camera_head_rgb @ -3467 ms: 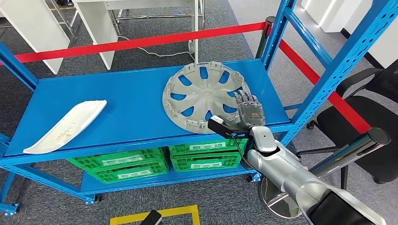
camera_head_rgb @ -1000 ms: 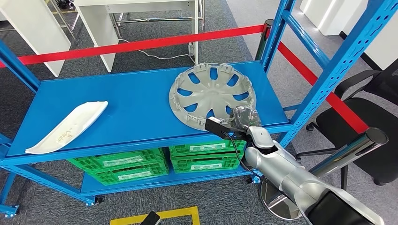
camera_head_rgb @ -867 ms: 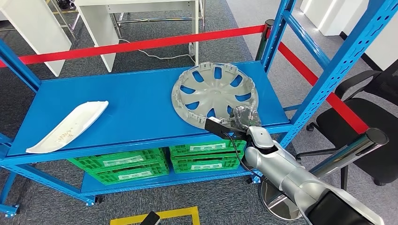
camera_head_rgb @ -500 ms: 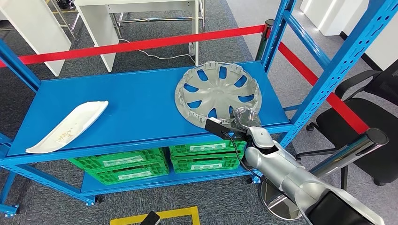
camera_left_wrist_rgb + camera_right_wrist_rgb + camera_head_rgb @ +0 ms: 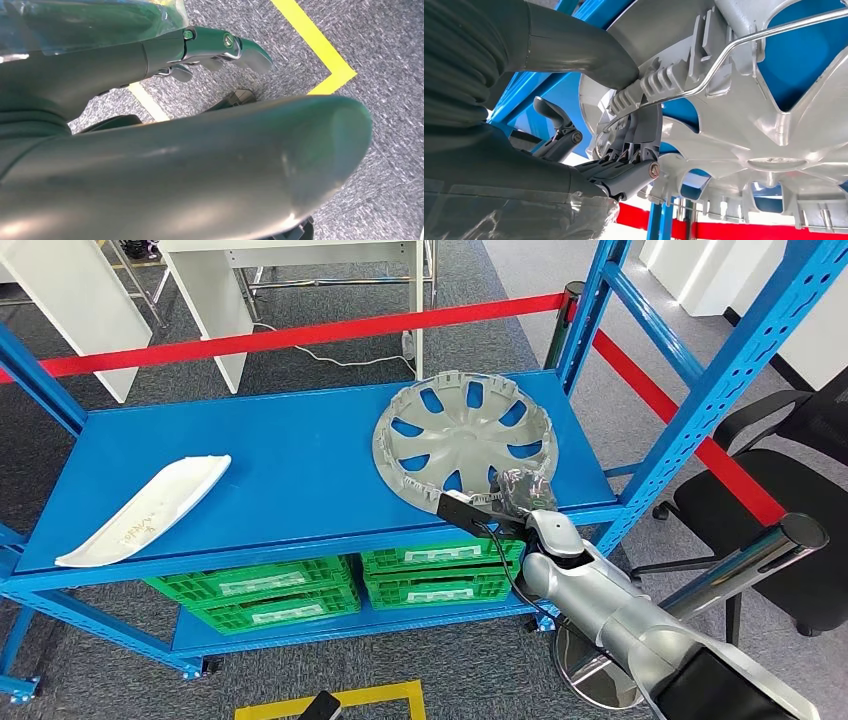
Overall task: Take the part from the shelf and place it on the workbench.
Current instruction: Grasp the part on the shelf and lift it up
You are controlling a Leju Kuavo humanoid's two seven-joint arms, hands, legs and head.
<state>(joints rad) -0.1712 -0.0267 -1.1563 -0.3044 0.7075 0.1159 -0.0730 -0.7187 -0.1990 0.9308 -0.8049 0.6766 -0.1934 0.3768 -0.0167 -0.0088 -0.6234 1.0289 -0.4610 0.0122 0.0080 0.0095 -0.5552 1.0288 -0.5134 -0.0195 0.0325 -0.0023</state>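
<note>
A silver hubcap [image 5: 460, 435] with spoke-shaped openings lies on the right part of the blue shelf [image 5: 280, 455], its near rim over the front edge. My right hand [image 5: 520, 490] grips that near rim, fingers curled over it. In the right wrist view the dark fingers close on the ribbed clips at the rim's edge while the thumb stands apart beside them. My left hand [image 5: 165, 55] hangs over grey carpet with its fingers stretched out and nothing in them.
A long white curved part [image 5: 140, 508] lies at the shelf's left end. Green crates [image 5: 300, 590] fill the level below. Blue uprights [image 5: 590, 310] stand right of the hubcap, red barrier tape [image 5: 300, 332] runs behind, and a black chair [image 5: 790, 480] stands to the right.
My right hand, flat over the rim 3.5 s ago, has closed on it. The hubcap has slid a little to the right and turned; almost nothing moved in the last half second.
</note>
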